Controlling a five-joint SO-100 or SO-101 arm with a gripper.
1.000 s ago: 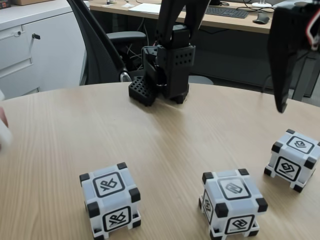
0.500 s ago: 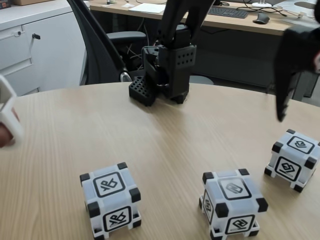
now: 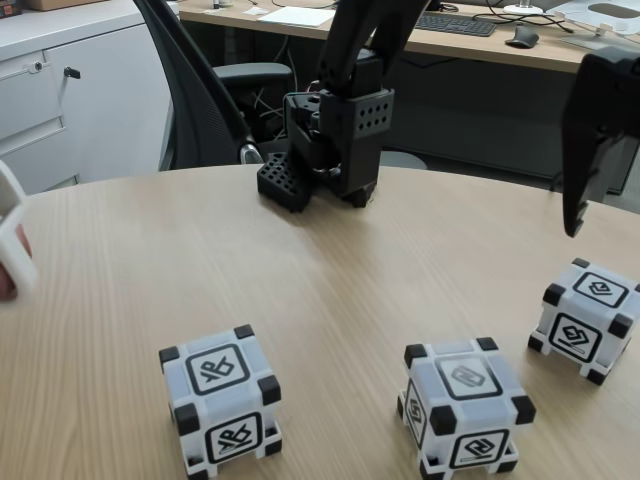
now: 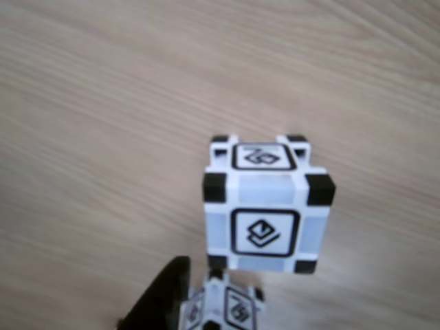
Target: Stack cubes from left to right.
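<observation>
Left cube [image 3: 221, 400]: nearest the fixed camera, low on the left, flat on the wooden bench [image 3: 330, 285], squiggle mark on top and front.
Middle cube [image 3: 465, 404]: low and right of centre in the fixed view, well apart from the left one, upright on the bench.
Right cube [image 3: 586, 319]: further back by the right edge of the fixed view, turned a little, apart from the middle one; in the other view [image 4: 265, 206] seen from above with a layered-diamond mark, a second cube [image 4: 223, 306] just below it at the picture's bottom edge.
Claw [image 3: 585, 160]: above and behind the right cube, touching nothing; spread wide.
Arm base [image 3: 335, 140]: black, at the bench's far edge.
Office chair [image 3: 200, 90]: behind the bench, far left.
</observation>
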